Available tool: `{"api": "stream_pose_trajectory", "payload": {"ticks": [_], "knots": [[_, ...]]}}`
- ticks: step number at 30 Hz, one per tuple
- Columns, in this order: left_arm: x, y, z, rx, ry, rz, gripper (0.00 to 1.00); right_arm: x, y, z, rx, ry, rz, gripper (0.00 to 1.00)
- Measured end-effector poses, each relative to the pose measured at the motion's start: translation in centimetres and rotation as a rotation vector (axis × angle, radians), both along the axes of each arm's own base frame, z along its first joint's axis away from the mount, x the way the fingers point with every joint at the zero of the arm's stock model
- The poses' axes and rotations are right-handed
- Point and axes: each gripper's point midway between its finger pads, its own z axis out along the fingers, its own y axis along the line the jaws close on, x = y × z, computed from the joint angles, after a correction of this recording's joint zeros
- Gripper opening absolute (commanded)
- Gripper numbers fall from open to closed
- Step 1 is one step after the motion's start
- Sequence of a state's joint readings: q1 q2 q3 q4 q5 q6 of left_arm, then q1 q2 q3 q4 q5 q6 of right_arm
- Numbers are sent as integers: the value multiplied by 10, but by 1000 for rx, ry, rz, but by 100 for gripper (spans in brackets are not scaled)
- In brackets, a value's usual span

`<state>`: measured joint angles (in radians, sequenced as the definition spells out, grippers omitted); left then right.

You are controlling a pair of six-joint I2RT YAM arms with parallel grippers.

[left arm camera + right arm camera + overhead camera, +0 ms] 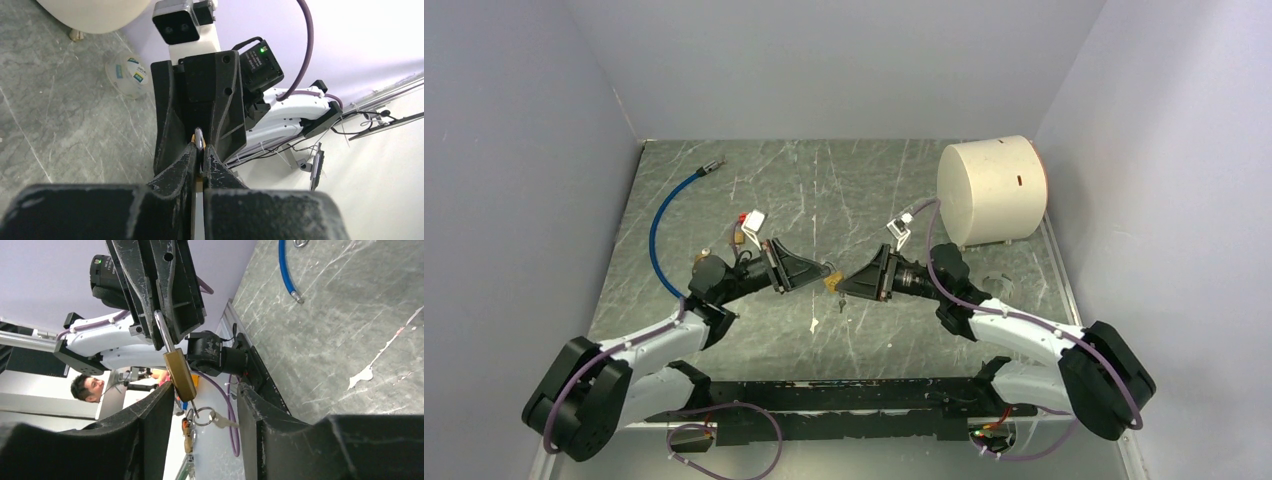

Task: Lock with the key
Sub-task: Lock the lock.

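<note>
Brace the padlock [180, 372] by its shackle [163, 331] in the pinched left claw [824, 273], mid-air above the counter [824, 180].
Close the wide right claw [205, 395] squarely on the key [220, 420] dangling beneath; turn without dragging it.

The padlock [180, 374] — brass body, steel shackle [163, 330] — hangs clear of the surface, its shackle pinched in the left gripper [822, 273] jaws. A ring [202, 416] carrying a key [223, 420] dangles beneath the body.
</note>
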<state>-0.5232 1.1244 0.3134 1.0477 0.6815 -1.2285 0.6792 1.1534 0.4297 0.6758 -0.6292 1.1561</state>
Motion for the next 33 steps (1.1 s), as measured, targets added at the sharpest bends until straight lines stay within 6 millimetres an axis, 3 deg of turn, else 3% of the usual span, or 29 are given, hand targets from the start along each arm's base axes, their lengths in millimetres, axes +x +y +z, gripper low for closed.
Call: {"api": "stream_pose_trajectory", "payload": {"ticks": [6, 26, 33], "knots": [[-4, 3, 3, 18, -37, 7, 3, -6, -4, -2, -22, -8, 7, 43], [-2, 1, -4, 33, -26, 2, 2, -17, -3, -1, -31, -64, 89, 1], [0, 2, -4, 32, -14, 11, 3, -16, 0, -1, -19, -66, 104, 0]]}}
